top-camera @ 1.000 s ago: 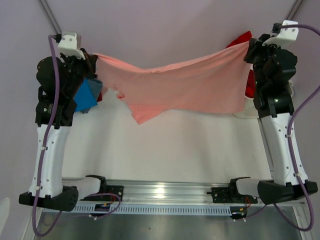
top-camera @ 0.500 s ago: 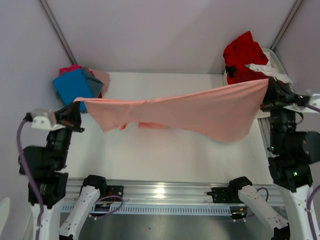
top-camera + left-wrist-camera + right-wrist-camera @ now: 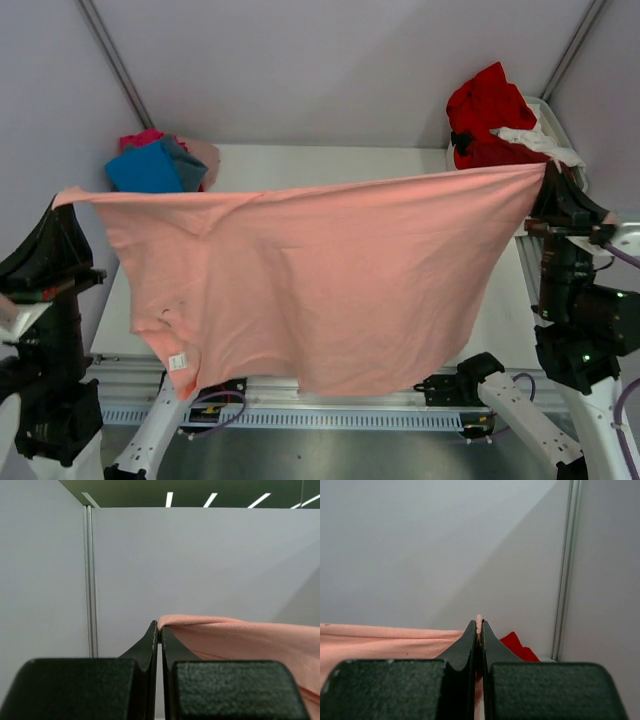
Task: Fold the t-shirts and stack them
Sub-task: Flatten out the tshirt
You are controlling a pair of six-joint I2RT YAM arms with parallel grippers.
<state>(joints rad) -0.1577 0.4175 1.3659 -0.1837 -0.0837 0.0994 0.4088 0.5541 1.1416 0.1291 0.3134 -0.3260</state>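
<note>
**Salmon-pink shirt is being pulled open into a flat sheet above the near edge of the desk**

Nearest the camera, the left end effector (image 3: 66,198) and the right end effector (image 3: 546,172) are each pinching a top corner of the salmon-pink shirt (image 3: 320,270), jaws pressed together on the cloth. A second ago they were holding it farther out over the desk (image 3: 330,163), sagging and bunched. Now they are standing wider apart and closer in, so the upper edge is running nearly taut and the cloth is hanging smooth and clear of the desk. This probably means the shirt is opened enough to lay flat for folding. Beyond it, a blue shirt (image 3: 145,168) is topping the pile at the far left, and a red shirt (image 3: 485,110) is spilling from the basket (image 3: 553,112) at the far right.
</note>
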